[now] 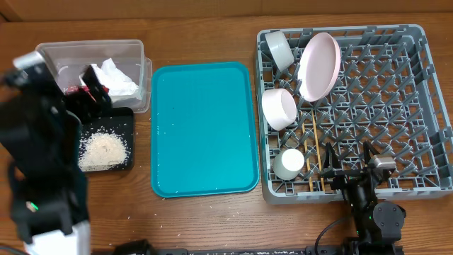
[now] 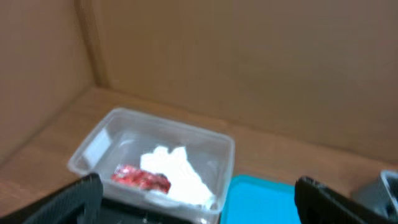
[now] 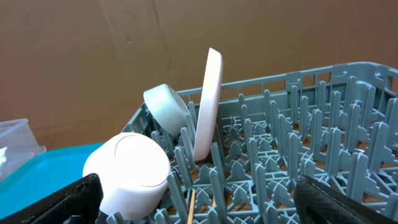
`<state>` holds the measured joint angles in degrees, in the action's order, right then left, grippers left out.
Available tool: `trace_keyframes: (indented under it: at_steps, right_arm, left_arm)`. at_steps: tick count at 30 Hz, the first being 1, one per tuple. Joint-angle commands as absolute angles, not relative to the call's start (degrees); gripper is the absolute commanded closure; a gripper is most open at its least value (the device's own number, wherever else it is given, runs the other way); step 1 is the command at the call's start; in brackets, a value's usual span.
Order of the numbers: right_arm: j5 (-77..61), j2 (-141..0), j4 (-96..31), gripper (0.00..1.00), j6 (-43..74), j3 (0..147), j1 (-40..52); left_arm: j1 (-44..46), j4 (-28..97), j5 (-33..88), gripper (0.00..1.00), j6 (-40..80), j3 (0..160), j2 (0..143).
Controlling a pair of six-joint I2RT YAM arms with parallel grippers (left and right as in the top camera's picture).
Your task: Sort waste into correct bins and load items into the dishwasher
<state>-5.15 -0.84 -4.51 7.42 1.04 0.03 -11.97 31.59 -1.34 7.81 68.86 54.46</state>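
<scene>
Overhead: wooden table (image 1: 212, 28). At far left is the clear tub (image 1: 90, 48), holding a crumpled white napkin (image 1: 118, 78) and a red wrapper (image 1: 73, 90), the latter mostly hidden under the left arm (image 1: 39, 134). Just below the tub is the black tray (image 1: 128, 138), with rice crumbs (image 1: 102, 150) heaped in it. The teal tray (image 1: 202, 127) sits mid-table. To its right is the grey dish rack (image 1: 403, 106). A pink plate (image 1: 318, 66) stands on edge there, with one white bowl (image 1: 279, 49) at the back corner and a second bowl (image 1: 279, 108) below it. A small cup (image 1: 289, 163) sits near the front, and chopsticks (image 1: 312, 152) lie flat beside it. The right arm (image 1: 371, 212) is at the rack's front edge. Left wrist: the left gripper (image 2: 199, 183) hangs above the tub with its fingers (image 2: 71, 202) spread wide and nothing between them. Napkin and wrapper lie touching inside the tub. Right wrist: the right gripper (image 3: 199, 183) has its jaws far apart and empty, low over the rack pegs. The plate is upright between pegs. The back bowl is tilted behind it, and the second bowl is near left, its base towards the camera.
</scene>
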Motion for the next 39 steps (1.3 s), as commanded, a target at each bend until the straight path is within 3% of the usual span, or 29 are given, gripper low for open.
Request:
trace_keyframes:
  at_steps: [1, 7, 14, 30, 39]
  right_arm:
    - [-5.23, -0.16, -4.23, 0.0, 7.25, 0.45, -0.08]
    - [-5.23, -0.16, -4.25, 0.0, 7.25, 0.45, -0.08]
    - [-5.23, -0.16, -4.25, 0.0, 7.25, 0.45, -0.08]
    - [-5.23, -0.16, -4.25, 0.0, 7.25, 0.45, -0.08]
    - [-5.23, -0.16, -4.25, 0.0, 7.25, 0.45, -0.08]
  left_arm:
    - [-11.53, 22.15, 4.67, 0.0, 2.07, 52.25, 45.47]
    - [-10.79, 7.95, 6.02, 0.0, 1.63, 30.06, 30.94]
    - [-7.03, 0.45, 5.08, 0.0, 1.23, 14.15, 18.09]
    - [-5.3, 0.82, 4.03, 0.0, 1.23, 0.25, 0.43]
    - [-5.17, 4.21, 3.97, 0.0, 1.23, 0.25, 0.16]
